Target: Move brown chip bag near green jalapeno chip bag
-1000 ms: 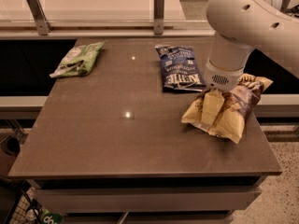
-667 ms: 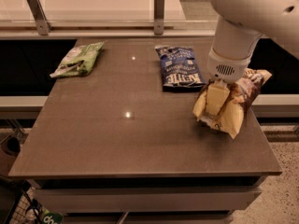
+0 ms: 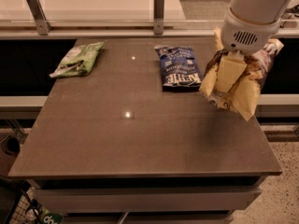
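gripper (image 3: pixel 230 78): under the white wrist (image 3: pixel 250 29), above the table's right side; clamped on the upper half of the brown chip bag (image 3: pixel 247 99), pale fingers across its front.
brown chip bag: hanging tilted, clear of the table (image 3: pixel 140 143), lowest corner pointing down and right; faint shadow on the top beneath it.
grip risk: hold looks off-centre on crinkly film; likely to slip or twist in a fast swing, so the bag would drop short.
edge risk: if dropped here, would land at the right edge and probably go to the floor.
blue Kettle bag (image 3: pixel 178 69): flat on the table just left of the held bag, on the straight line to the target; a low carry would drag the hanging corner across it and shove it.
green jalapeno chip bag (image 3: pixel 78 59): rear left of the table, well apart from the held bag, close to the left edge.
placement risk: overshoot or a push on release could knock the green bag off that edge; landing on top of it would not count as near.
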`<state>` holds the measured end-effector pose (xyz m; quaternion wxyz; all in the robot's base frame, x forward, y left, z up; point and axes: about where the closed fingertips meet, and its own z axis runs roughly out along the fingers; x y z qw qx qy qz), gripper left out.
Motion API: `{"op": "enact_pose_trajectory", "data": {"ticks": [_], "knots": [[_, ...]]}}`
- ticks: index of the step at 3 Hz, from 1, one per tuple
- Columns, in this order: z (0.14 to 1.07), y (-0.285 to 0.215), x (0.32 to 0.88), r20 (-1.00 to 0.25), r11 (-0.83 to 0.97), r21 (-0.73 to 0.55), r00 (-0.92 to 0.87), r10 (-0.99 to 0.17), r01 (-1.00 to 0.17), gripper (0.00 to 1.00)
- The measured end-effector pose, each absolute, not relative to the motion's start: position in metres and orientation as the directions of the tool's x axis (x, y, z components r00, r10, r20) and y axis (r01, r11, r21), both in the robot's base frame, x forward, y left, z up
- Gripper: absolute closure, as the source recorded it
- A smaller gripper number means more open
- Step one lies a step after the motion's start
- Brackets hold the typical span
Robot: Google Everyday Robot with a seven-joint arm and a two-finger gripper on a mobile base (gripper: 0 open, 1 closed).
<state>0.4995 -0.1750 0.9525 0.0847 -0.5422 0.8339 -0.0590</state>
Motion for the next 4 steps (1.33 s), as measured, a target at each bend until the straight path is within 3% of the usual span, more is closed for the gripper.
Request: {"op": "enact_pose_trajectory", "data": {"ticks": [1, 3, 4], "knots": [[0.972, -0.173, 0.502, -0.124, 0.39, -0.212, -0.371, -0.92, -0.896, 1.0], [0.985, -0.108, 0.512, -0.41, 0.165, -0.143, -0.094, -0.907, -0.976, 1.0], [0.989, -0.101, 0.51, -0.433, 0.156, -0.142, -0.08, -0.898, -0.978, 1.0]]}}
